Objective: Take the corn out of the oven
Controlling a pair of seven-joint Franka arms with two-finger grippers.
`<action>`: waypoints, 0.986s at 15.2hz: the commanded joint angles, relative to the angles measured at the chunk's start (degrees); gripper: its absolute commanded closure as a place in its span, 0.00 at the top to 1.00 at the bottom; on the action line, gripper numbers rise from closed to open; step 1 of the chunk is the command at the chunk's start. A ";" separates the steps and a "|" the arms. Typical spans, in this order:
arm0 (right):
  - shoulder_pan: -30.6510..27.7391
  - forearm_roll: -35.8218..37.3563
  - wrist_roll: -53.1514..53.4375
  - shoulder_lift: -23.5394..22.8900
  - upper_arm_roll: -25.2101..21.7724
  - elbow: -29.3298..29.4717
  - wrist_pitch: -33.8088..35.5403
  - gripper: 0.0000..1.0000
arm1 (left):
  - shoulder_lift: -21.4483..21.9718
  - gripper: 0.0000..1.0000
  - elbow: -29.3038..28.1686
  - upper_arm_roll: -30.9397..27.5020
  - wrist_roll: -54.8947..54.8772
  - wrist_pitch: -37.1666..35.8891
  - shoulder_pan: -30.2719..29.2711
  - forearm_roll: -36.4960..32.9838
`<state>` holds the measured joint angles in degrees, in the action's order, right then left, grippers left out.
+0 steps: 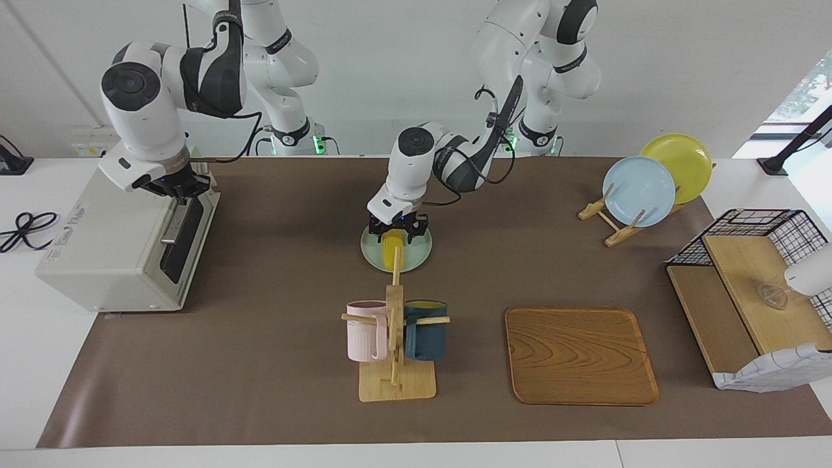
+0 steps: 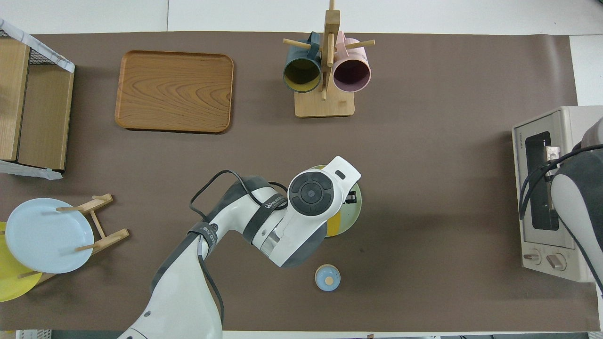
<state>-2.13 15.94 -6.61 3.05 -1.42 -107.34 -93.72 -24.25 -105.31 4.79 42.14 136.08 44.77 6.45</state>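
A: Where is the bright yellow tapered corn cob [image 1: 392, 251] found?

B: On the pale green round plate [image 1: 419, 258], mid-bench, under the left gripper [image 1: 398, 229], whose fingers are spread about the cob's middle. The right gripper [image 1: 177, 188] is at the off-white boxy toaster oven's [image 1: 104, 253] door; its fingers cannot be told.

A: The risk?

B: Rolling off, if released carelessly. Its long axis runs toward and away from the robots; the tapered end cannot be made out

Corn [image 1: 392, 251] bright yellow, plate [image 1: 416, 255] pale green, oven [image 1: 110, 250] off-white w/ dark door, tray [image 1: 580, 355] woodgrain.
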 commanded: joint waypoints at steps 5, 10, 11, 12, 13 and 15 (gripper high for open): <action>-1.29 -12.86 -1.21 -1.02 1.77 8.82 4.78 0.29 | 1.75 0.00 1.42 -0.92 1.45 -4.15 -0.12 -0.82; -1.74 -15.06 -0.51 -2.16 1.16 10.74 4.68 0.38 | 7.80 0.00 1.77 -0.84 0.67 -10.99 -5.12 -0.91; -1.48 -14.97 -0.33 -2.78 0.98 11.62 4.94 0.41 | 8.86 0.00 2.73 -0.92 0.14 -13.97 -7.22 -1.00; -1.13 -14.71 0.02 -2.78 0.98 11.72 5.12 0.83 | 8.87 0.00 4.48 -0.93 -1.69 -16.70 -9.42 -1.00; -0.95 -14.62 0.72 -2.78 1.07 11.80 5.21 1.00 | 8.79 0.00 6.24 -0.93 -3.71 -19.16 -11.36 -1.00; -0.95 -14.71 1.77 -2.78 1.16 11.89 6.17 1.00 | 8.09 0.00 9.76 -0.93 -8.63 -23.13 -16.45 -1.08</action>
<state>-2.64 2.59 -6.11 1.12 -0.60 -97.03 -89.00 -15.31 -98.96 3.36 37.65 117.21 32.80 5.96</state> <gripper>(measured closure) 0.436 0.458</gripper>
